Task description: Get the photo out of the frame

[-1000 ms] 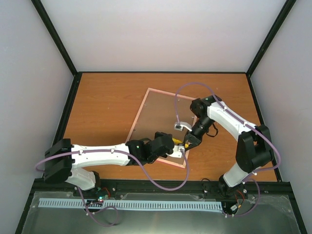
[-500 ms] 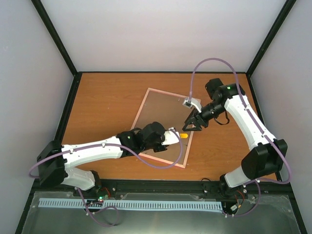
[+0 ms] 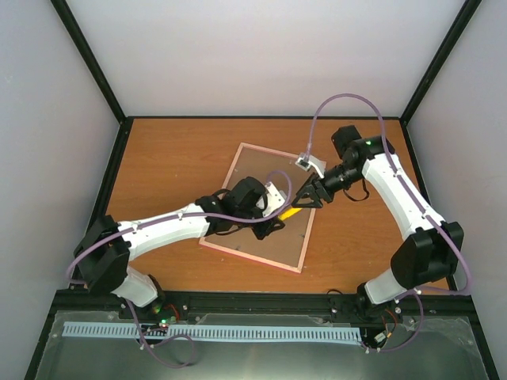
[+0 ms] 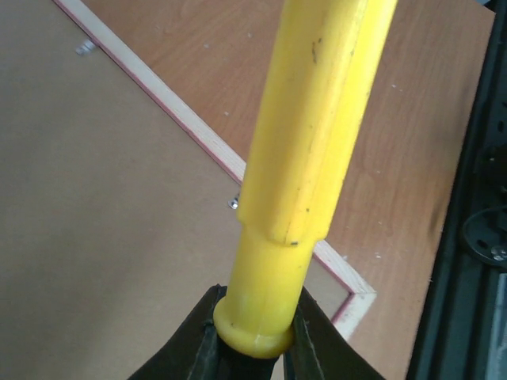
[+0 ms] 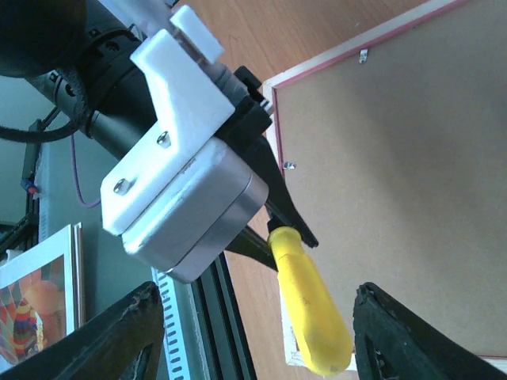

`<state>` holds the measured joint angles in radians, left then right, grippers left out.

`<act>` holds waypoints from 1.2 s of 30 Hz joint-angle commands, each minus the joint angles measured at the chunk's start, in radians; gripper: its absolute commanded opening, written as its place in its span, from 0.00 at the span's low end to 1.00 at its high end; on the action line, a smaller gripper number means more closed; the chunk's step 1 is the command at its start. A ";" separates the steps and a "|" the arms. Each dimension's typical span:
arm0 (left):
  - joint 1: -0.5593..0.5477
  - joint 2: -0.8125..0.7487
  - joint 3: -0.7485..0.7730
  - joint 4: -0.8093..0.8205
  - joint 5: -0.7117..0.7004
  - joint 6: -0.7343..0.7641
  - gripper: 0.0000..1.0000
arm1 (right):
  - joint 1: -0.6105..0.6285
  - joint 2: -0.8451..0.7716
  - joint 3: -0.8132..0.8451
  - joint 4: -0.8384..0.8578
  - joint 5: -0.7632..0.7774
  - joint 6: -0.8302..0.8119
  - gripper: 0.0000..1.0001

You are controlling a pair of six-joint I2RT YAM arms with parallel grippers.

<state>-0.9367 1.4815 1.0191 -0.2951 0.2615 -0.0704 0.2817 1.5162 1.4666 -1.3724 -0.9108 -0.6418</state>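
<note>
plainly, the large rectangular frame with a thin pink border [image 3: 252, 257] lies back-up on the orange wooden table [image 3: 158, 158], its long axis running from far to near, slightly skewed. the photo is not visible; i judge it sits beneath the brown backing board [image 4: 103, 222]. the left claw [image 3: 271, 224] is clamped narrow on the thin end of a yellow plastic tool handle [image 4: 305, 158], above the backing board, inside the frame's right-hand edge, close to a small metal tab [image 4: 234, 203]. the handle's long axis points toward the right claw [image 3: 305, 199], whose fingers stand wide on either side of its fat end, gripping nothing. the left arm is nearer that tab.
</note>
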 commanded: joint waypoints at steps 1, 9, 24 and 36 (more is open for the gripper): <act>0.004 0.013 0.044 0.004 0.090 -0.094 0.04 | -0.001 0.027 -0.034 0.026 -0.007 0.035 0.65; 0.004 0.002 0.048 0.021 0.021 -0.100 0.03 | -0.002 0.062 -0.100 0.058 0.021 0.087 0.65; 0.004 0.009 0.076 0.024 -0.006 -0.093 0.04 | -0.001 0.120 -0.131 0.089 -0.090 0.129 0.45; 0.004 0.028 0.088 0.014 0.007 -0.075 0.04 | 0.000 0.137 -0.123 0.107 -0.123 0.139 0.39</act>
<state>-0.9360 1.5005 1.0584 -0.2932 0.2584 -0.1516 0.2817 1.6508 1.3403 -1.2797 -1.0050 -0.5083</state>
